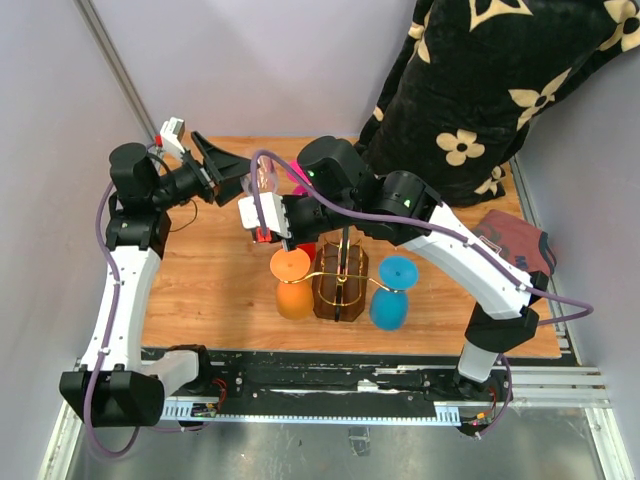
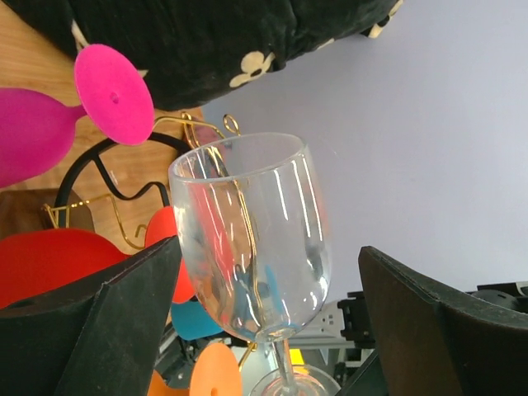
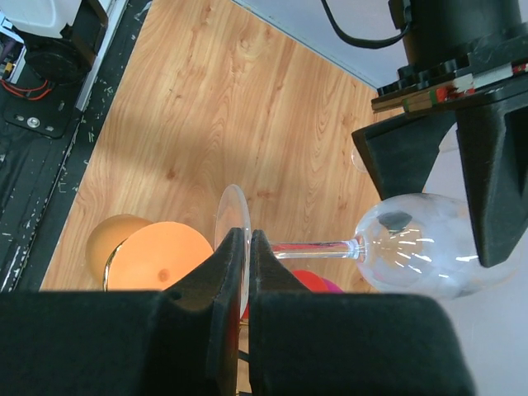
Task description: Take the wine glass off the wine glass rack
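Clear wine glass (image 3: 421, 247) off the rack (image 1: 340, 282), sideways in mid-air behind it.
Foot clamped in right gripper (image 3: 248, 239); left gripper (image 2: 271, 247) spread wide around bowl, contact unclear. Orange glass (image 1: 293, 287) and blue glass (image 1: 391, 297) on rack.

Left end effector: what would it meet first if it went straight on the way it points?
The clear wine glass: its bowl sits between the left end effector's open fingers, its foot pinched by the right end effector. Exact depth is unclear.
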`<state>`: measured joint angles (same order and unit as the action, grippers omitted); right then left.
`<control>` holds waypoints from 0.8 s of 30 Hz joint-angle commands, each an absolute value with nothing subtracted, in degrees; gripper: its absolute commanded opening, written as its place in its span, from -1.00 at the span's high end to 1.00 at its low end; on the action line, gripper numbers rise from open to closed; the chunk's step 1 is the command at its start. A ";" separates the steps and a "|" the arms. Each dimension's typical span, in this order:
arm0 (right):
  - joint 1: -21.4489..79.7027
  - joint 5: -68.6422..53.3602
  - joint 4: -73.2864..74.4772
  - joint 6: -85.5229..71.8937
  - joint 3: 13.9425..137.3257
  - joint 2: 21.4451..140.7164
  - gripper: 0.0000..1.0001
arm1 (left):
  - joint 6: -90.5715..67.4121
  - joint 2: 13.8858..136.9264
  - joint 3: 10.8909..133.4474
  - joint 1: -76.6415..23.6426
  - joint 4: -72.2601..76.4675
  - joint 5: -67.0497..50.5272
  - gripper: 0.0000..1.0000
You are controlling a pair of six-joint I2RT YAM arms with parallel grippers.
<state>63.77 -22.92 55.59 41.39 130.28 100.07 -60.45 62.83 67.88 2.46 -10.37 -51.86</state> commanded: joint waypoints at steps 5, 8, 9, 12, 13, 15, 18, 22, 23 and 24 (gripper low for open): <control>64.54 -24.41 56.35 46.08 133.45 100.05 0.99 | -57.68 63.09 69.01 0.06 -13.03 -53.36 -0.82; 64.60 -24.69 57.07 46.72 133.65 100.30 0.99 | -56.06 63.61 69.89 -0.07 -14.05 -53.24 -0.78; 64.60 -24.70 57.12 46.87 133.45 100.22 0.99 | -55.69 63.67 69.96 -0.09 -14.40 -53.18 -0.75; 64.54 -24.73 57.13 47.22 132.63 99.75 0.99 | -54.68 63.87 70.24 -0.09 -15.37 -52.99 -0.63; 64.58 -24.84 57.05 47.28 132.30 99.56 0.99 | -54.55 63.93 70.42 -0.09 -15.60 -52.93 -0.57; 64.60 -25.00 56.90 47.37 131.68 99.27 0.99 | -54.49 64.19 70.72 -0.09 -15.64 -52.87 -0.48; 64.56 -22.80 55.09 46.94 129.84 98.18 0.98 | -53.28 64.49 71.96 -0.09 -16.96 -51.93 -0.33; 64.56 -19.96 50.59 46.38 124.68 95.18 0.53 | -51.95 65.70 74.78 -0.07 -19.12 -50.27 -0.23; 64.58 -19.61 49.50 46.10 123.69 94.49 0.35 | -51.88 66.12 75.49 -0.02 -19.16 -50.12 -0.20; 64.53 -19.10 48.66 45.82 122.89 93.80 0.09 | -51.86 66.53 76.23 -0.01 -19.20 -50.22 -0.15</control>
